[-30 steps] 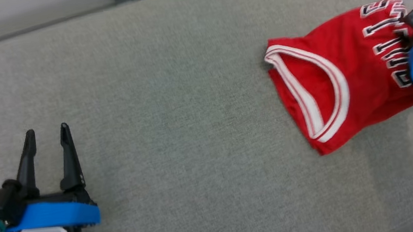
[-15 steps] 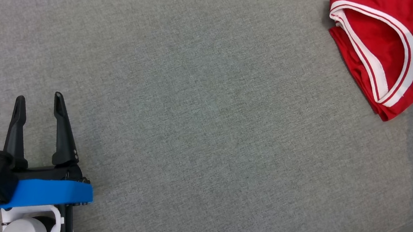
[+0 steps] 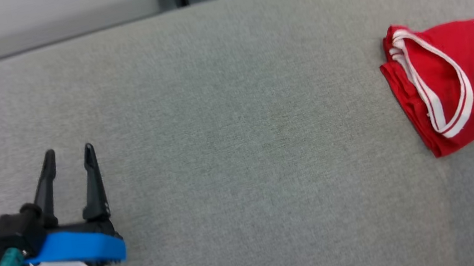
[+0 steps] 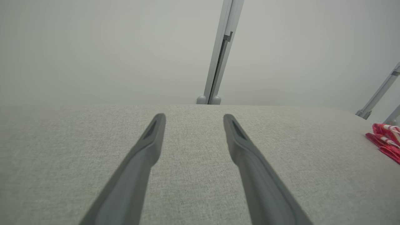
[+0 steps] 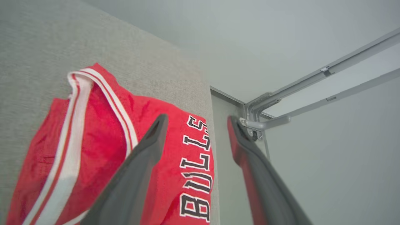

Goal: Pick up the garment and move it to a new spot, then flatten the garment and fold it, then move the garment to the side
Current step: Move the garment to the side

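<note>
Garment (image 5: pixel 97 140), red and folded, reads "BULLS" in black letters.

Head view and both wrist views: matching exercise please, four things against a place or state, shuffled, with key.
Things
1. left gripper
2. right gripper
3. red jersey
4. metal post

Place or state
A. folded, at the right end of the grey surface
B. open, over bare fabric at the lower left
C. upright behind the far edge
D. open, beside the lettering

Pairs: 1-B, 2-D, 3-A, 4-C
</note>
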You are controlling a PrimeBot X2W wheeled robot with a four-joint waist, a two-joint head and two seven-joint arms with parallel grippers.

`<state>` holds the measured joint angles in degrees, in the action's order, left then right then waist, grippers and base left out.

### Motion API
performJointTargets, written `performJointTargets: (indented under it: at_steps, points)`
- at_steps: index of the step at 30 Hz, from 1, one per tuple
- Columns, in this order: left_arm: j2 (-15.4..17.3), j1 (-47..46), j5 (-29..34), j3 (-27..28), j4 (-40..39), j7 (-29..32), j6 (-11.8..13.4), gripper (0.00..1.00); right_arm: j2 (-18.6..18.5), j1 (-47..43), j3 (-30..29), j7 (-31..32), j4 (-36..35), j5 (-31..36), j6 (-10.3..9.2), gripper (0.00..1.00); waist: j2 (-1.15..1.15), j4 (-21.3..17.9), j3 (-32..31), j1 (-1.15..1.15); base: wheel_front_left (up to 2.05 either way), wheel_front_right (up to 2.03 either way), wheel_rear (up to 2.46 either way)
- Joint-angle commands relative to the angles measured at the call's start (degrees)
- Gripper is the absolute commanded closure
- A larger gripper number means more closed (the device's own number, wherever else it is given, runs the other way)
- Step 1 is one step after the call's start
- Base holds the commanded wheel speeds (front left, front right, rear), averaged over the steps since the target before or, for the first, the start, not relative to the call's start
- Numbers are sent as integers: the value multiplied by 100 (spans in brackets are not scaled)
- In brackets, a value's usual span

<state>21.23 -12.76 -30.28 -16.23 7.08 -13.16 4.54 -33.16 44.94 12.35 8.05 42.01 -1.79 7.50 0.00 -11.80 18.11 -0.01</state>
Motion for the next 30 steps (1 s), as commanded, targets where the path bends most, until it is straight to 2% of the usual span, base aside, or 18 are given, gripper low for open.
performJointTargets:
  at_steps: [1,9,14,18,24,30]
  points:
    - [-49,126,-33,-25,55,-44,11,0,137,-201,-63,-142,-99,-97,-1,0,0,-46,-227,1,0,0,0]
    - [-300,640,-101,-99,370,-142,14,0,1027,-1548,-685,-976,-1155,-578,-1,0,0,305,-1091,1,0,0,0]
    - [-376,989,-122,-45,417,-171,73,0,1489,-2598,-786,-1151,-2099,-706,0,0,0,451,-1456,1,0,0,0]
    - [-381,1212,-181,5,435,-185,81,0,1872,-3262,-905,-1192,-2636,-548,0,0,0,534,-1643,1,0,0,0]
    - [-407,1382,-222,53,448,-194,110,0,2489,-3935,-1359,-1488,-3012,-418,0,0,0,698,-1808,1,0,0,0]
    - [-425,1338,-239,49,511,-199,73,0,2790,-4242,-1493,-1640,-3081,-315,0,0,0,821,-1871,1,0,0,0]
